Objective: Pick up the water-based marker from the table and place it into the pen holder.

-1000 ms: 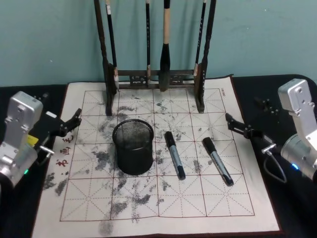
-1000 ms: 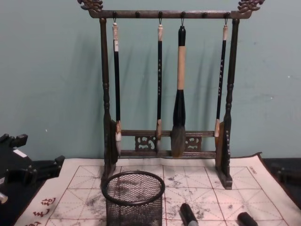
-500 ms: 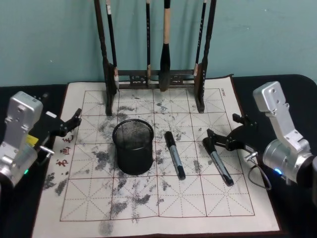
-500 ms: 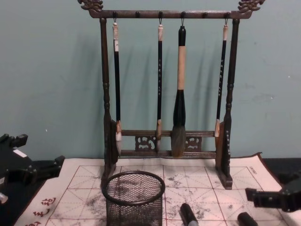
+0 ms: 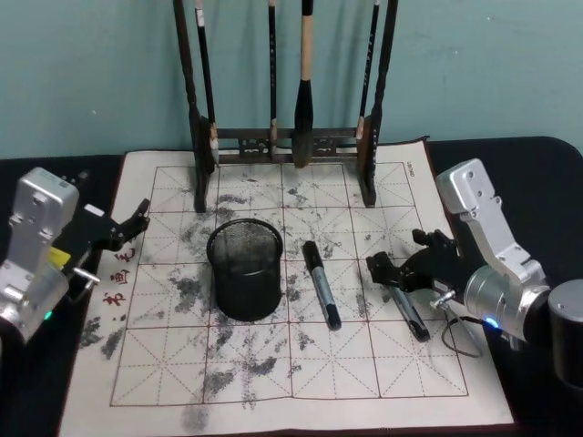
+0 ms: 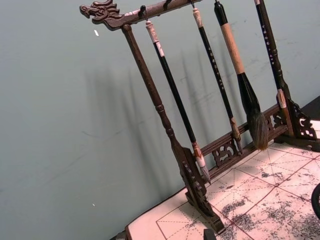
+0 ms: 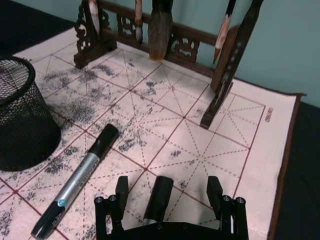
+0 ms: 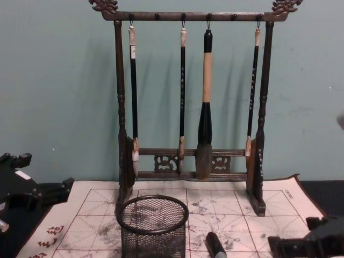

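Two markers [image 5: 321, 284] [image 5: 412, 316], one pen holder [image 5: 244, 289], four brushes [image 8: 133, 97] [image 8: 182, 91] [image 8: 205, 107] [image 8: 252, 91]

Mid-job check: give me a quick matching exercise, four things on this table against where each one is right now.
Things:
1. pen holder
2. right gripper
3. left gripper
4. marker nearest the holder

Places:
A. parked at the left edge of the mat
B. open, straddling the far end of the right-hand marker
C. lying flat between the holder and the other marker
D. upright on the mat, in front of the brush rack

Pairs: 1-D, 2-B, 3-A, 4-C.
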